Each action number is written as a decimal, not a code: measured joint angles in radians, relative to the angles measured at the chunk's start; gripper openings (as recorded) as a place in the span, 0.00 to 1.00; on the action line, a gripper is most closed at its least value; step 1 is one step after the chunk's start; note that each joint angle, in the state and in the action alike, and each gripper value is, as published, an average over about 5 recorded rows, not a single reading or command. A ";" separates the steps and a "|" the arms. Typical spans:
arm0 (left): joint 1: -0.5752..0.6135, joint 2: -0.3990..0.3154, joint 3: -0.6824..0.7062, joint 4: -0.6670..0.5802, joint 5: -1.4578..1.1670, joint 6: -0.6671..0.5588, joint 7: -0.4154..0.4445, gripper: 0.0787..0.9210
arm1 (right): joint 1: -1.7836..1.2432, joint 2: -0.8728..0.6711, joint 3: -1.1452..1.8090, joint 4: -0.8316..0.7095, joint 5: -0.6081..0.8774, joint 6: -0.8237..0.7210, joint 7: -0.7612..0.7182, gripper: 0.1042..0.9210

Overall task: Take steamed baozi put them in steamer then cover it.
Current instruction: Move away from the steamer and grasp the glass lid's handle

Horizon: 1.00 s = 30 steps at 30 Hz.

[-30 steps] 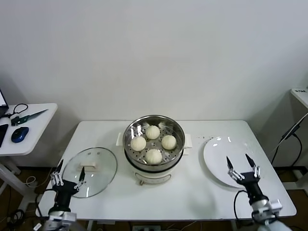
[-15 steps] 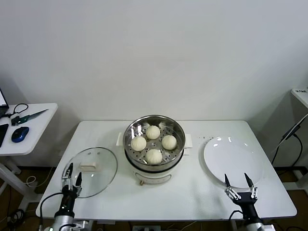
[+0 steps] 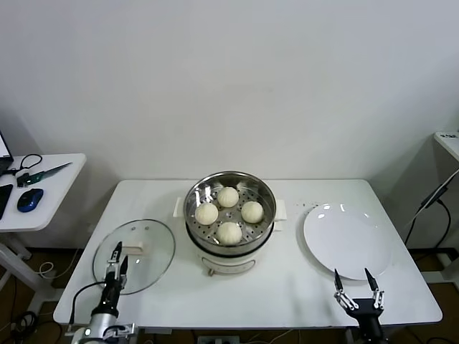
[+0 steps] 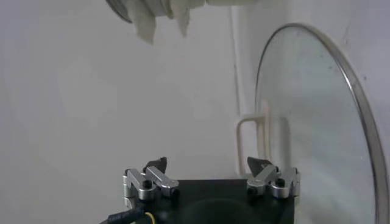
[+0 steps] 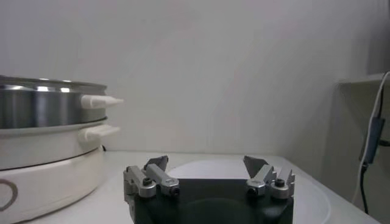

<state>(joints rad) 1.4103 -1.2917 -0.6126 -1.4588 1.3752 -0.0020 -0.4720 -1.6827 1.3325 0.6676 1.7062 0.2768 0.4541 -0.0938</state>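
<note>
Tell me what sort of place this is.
Likely a lab or office corner set up for cooking trials, not a kitchen: a plain white table against a bare wall, a steamer on it, and a side desk with a mouse.

Open desk (image 3: pixel 294 287) lies between the steamer (image 3: pixel 229 215) and the white plate (image 3: pixel 347 240), leaving a clear lane from the front edge. The cover (image 3: pixel 135 254) fills the desk's left side; nothing overhangs the steamer's open top.
</note>
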 measured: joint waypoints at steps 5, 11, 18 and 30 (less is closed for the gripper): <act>-0.048 0.011 0.013 0.039 0.002 0.007 0.012 0.88 | -0.017 0.010 0.012 0.014 -0.005 0.004 -0.001 0.88; -0.101 0.025 0.029 0.085 0.001 0.011 0.019 0.88 | -0.033 0.019 0.019 0.035 -0.012 0.005 -0.002 0.88; -0.137 0.040 0.037 0.129 0.000 0.012 0.025 0.73 | -0.045 0.034 0.020 0.054 -0.022 0.009 -0.003 0.88; -0.139 0.042 0.040 0.150 -0.006 0.009 0.027 0.32 | -0.047 0.045 0.011 0.072 -0.042 0.010 -0.004 0.88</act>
<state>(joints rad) 1.2713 -1.2495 -0.5725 -1.3089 1.3696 0.0071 -0.4455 -1.7299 1.3775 0.6783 1.7780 0.2351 0.4640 -0.0982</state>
